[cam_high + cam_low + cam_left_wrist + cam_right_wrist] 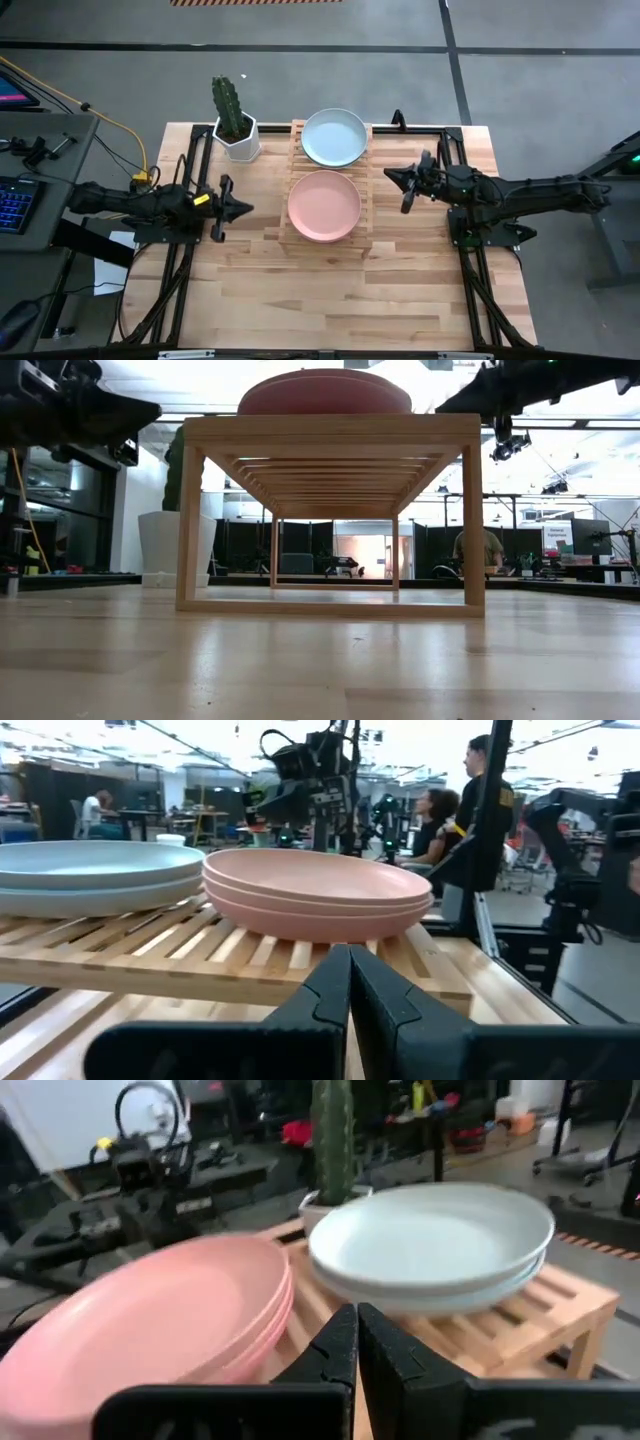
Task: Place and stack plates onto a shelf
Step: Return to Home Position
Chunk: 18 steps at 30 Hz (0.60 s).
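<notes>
Looking straight down I get only the top plate of the pink stack and of the blue stack, so I cannot count what lies under either. From surface height the blue stack is hidden behind the pink one on the shelf. Ahead of my right jaws the pink stack is blurred and cut by the picture's edge, the cactus pot beyond is half covered by blue plates, and past my left jaws the blue stack is cut off.
</notes>
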Each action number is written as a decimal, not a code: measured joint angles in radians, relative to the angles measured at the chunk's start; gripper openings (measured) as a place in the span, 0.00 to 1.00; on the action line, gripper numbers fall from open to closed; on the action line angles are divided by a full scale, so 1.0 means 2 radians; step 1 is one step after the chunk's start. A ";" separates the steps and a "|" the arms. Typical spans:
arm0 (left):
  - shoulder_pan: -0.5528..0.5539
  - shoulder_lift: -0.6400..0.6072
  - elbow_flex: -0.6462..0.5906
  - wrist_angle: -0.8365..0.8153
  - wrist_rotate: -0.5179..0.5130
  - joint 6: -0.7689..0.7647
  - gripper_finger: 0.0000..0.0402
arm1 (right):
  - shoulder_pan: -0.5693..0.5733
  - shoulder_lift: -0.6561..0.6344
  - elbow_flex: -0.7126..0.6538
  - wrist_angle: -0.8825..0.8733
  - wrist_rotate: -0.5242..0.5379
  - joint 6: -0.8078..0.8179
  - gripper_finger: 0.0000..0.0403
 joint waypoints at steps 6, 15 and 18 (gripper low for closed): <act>-0.003 0.000 0.000 -0.025 0.016 -0.016 0.00 | 0.000 -0.032 0.000 -0.081 -0.039 0.018 0.00; -0.003 0.000 0.000 -0.013 -0.033 0.004 0.00 | 0.000 -0.083 -0.001 -0.209 -0.041 0.053 0.00; -0.003 0.000 0.000 -0.015 -0.037 0.008 0.00 | 0.007 -0.104 -0.030 -0.190 -0.049 0.060 0.00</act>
